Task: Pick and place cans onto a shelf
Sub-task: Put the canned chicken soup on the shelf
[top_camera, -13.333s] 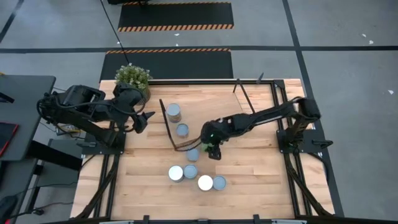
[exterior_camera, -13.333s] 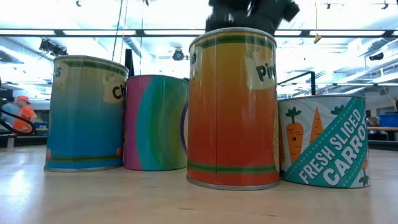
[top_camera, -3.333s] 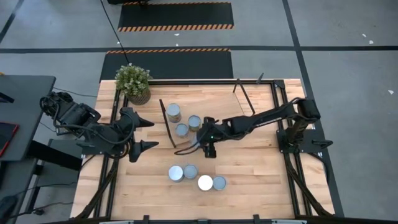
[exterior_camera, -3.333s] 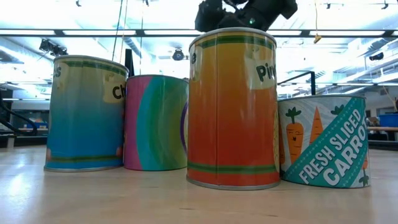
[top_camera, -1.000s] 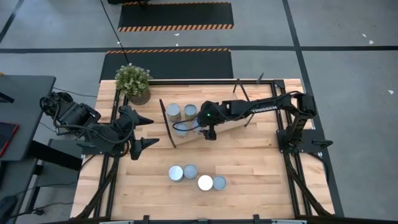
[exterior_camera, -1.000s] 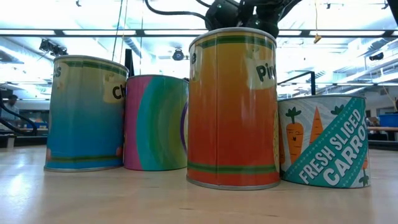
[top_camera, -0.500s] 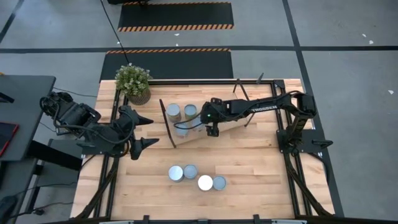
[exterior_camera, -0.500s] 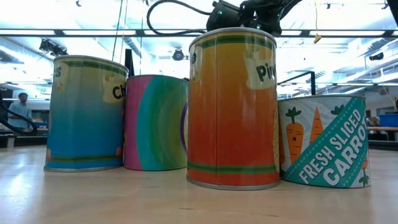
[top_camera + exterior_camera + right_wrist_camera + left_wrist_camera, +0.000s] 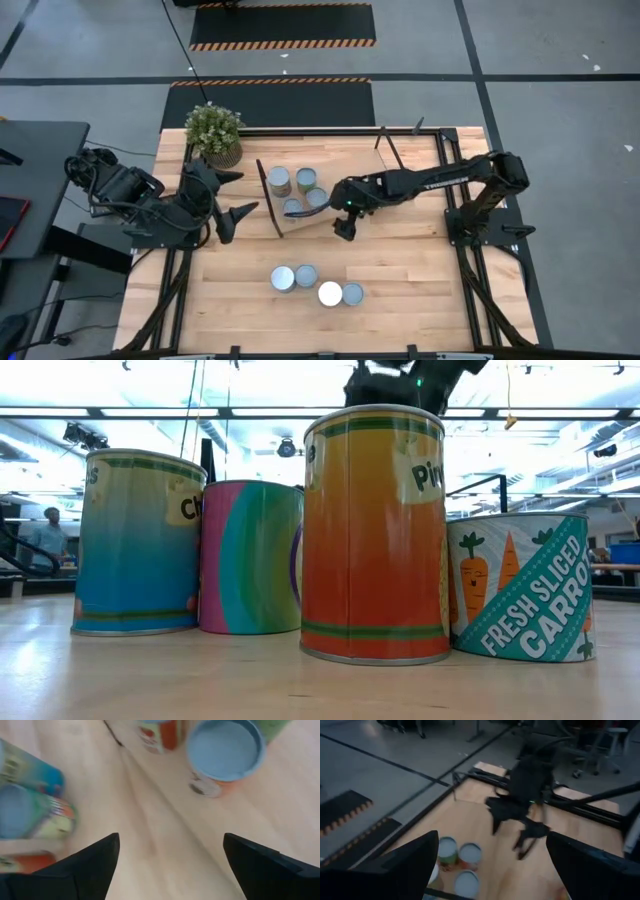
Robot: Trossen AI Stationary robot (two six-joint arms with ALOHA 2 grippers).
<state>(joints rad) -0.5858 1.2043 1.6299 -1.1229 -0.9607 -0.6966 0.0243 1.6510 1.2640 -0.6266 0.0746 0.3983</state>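
Cans on the shelf now number four, one more than a moment ago. Our right gripper has let go, pulled back and hangs wide open over the desk. Our left gripper waits wide open, with four cans left.

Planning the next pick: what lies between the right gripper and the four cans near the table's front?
Nothing: in the high view only bare tabletop separates the right gripper from the four cans.
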